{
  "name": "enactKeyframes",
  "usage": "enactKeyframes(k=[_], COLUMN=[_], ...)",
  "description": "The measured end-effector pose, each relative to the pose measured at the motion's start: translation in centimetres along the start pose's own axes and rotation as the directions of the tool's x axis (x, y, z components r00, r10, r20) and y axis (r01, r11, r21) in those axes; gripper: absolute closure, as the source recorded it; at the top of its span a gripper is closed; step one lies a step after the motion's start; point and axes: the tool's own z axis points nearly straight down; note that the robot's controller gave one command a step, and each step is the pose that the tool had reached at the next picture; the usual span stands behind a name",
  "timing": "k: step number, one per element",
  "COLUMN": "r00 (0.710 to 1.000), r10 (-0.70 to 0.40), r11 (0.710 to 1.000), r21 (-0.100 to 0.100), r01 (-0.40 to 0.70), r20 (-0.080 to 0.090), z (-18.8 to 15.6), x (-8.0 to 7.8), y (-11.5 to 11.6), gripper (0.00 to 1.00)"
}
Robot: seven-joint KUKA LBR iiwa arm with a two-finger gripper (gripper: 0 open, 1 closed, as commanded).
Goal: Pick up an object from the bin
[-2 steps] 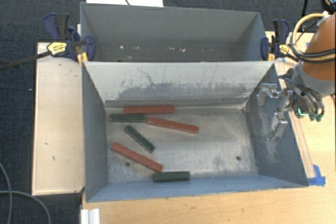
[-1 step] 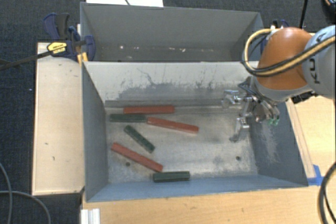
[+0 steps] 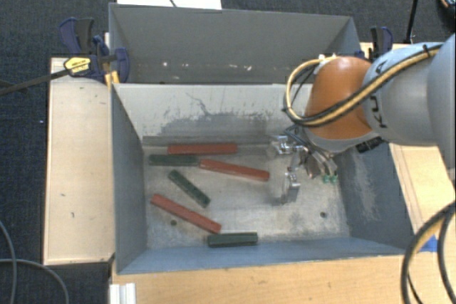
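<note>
The arm (image 3: 420, 107) comes in from the right of the frame, its orange cover (image 3: 340, 105) and looped cables hanging over the right part of the grey bin (image 3: 228, 46). Below the cover the claw (image 3: 289, 194) points down to the bin floor, right of centre. Whether it is released or clenched I cannot tell, and nothing can be seen grasped in it.

The thing nearest to it is the middle red-brown bar (image 3: 234, 169), which lies almost level across the centre of the floor. Its right end is just left of the claw, and I cannot tell whether the two touch.

The other things lie further left, spread flat and not heaped. The upper red-brown bar (image 3: 203, 149) lies along the foot of the back wall. The long dark green bar (image 3: 173, 160) is just below it, with its right end close to the left end of the middle red-brown bar. The short dark green bar (image 3: 189, 189) lies slantwise at centre left. The lower red-brown bar (image 3: 185, 214) slants down towards the front. The bottom dark green bar (image 3: 232, 240) lies against the front wall, near the lower red-brown bar's right end.
</note>
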Motion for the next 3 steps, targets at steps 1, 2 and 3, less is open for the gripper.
enactKeyframes(k=[1,2,3], r00=[1.000,1.000,0.999], r10=[-0.020,-0.021,-0.034], r11=[1.000,1.000,0.999], r21=[0.001,0.004,0.003], r01=[0.020,0.021,0.034], r20=[0.008,0.007,0.014], z=[0.5,0.5,-16.1], x=[-2.5,-2.4,-0.7], y=[3.9,3.6,8.3], gripper=[0.00,1.00,1.00])
